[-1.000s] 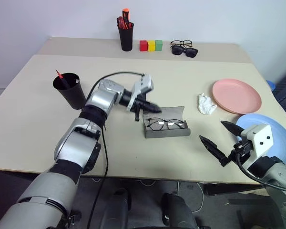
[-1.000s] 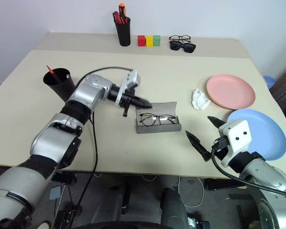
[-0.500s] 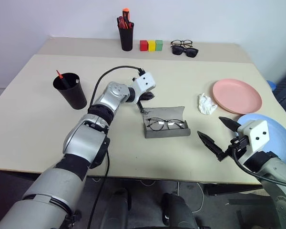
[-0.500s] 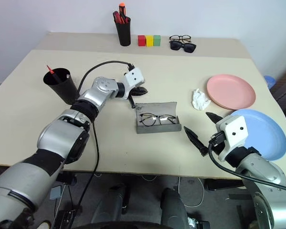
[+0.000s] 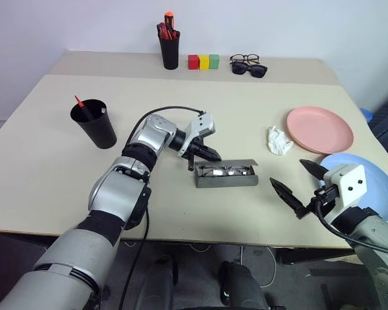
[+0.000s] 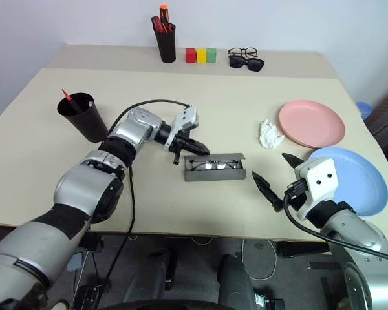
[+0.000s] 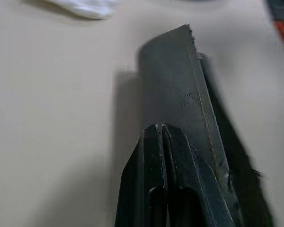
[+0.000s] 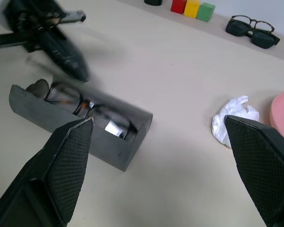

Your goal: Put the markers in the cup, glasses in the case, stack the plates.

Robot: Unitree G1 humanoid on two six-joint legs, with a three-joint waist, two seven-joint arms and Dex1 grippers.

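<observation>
The grey case point(image 5: 226, 174) lies mid-table with the thin black glasses point(image 5: 224, 170) inside. Its lid point(image 7: 175, 85) leans low over them, partly closed. My left gripper point(image 5: 213, 155) is shut, empty, and its tips rest against the back of that lid at the case's left end. The black cup point(image 5: 94, 123) stands to the left with a red marker point(image 5: 79, 101) sticking out of it. The pink plate point(image 5: 320, 129) and the blue plate point(image 5: 368, 184) lie apart at the right. My right gripper point(image 5: 286, 172) hovers open beside the blue plate, aimed at the case point(image 8: 85, 127).
A crumpled white tissue point(image 5: 279, 140) lies between the case and the pink plate. At the back edge stand a black pen holder point(image 5: 169, 50), three coloured blocks point(image 5: 204, 61), and spare spectacles with sunglasses point(image 5: 248, 66).
The left gripper swung down onto the case lid. The lid, which stood upright and open, has folded down over the glasses. The right arm has stayed put.
</observation>
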